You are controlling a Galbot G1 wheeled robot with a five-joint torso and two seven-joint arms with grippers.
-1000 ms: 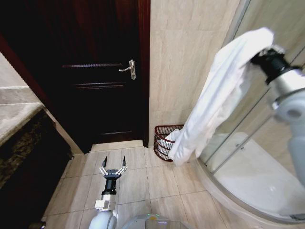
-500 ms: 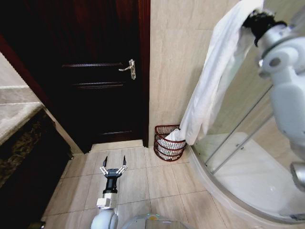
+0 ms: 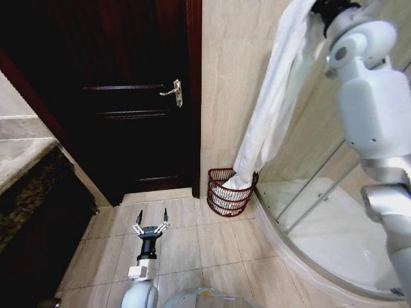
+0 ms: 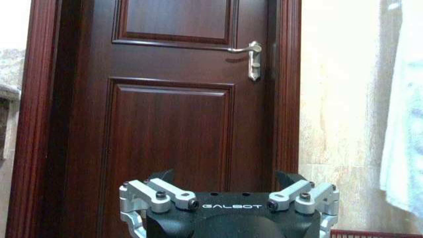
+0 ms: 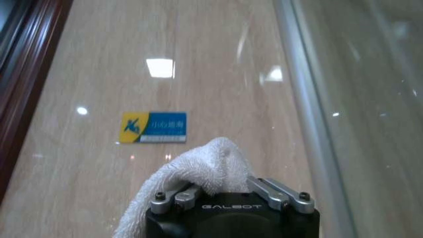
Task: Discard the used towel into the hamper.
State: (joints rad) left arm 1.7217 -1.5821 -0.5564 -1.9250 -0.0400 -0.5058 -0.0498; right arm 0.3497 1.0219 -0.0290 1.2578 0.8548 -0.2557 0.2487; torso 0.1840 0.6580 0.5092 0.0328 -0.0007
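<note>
Towel (image 3: 273,96): white, hanging long from high up down to the hamper (image 3: 228,191), lower end inside the hamper's rim. Hamper: reddish-brown, slatted, on the tiled floor (image 3: 212,247) in the corner between the beige wall (image 3: 237,70) and the curved shower glass (image 3: 327,186), just right of the dark door (image 3: 128,102).

Right gripper (image 3: 326,9): raised well above the hamper, at the top edge of the head view, clamped on the towel's upper end; arm coming down the right side in front of the glass. From its wrist: a bunched fold of towel (image 5: 201,171) pinched between the fingers (image 5: 173,197), with a blue and yellow sticker (image 5: 153,127) on the wall beyond and the shower's metal frame (image 5: 307,99) alongside, the sticker not visible from the head.

Left gripper (image 3: 151,222): low over the floor, well left of the hamper and in front of the door, fingers spread wide, holding nothing. From its wrist: gripper (image 4: 228,188) facing the door (image 4: 172,99) head on, silver handle (image 4: 251,54) up high, the towel's edge (image 4: 403,124) as a pale strip toward the hamper side, and a sliver of hamper rim (image 4: 373,233) at the picture's border. Dark counter (image 3: 32,192) farthest from the hamper, past the door.
</note>
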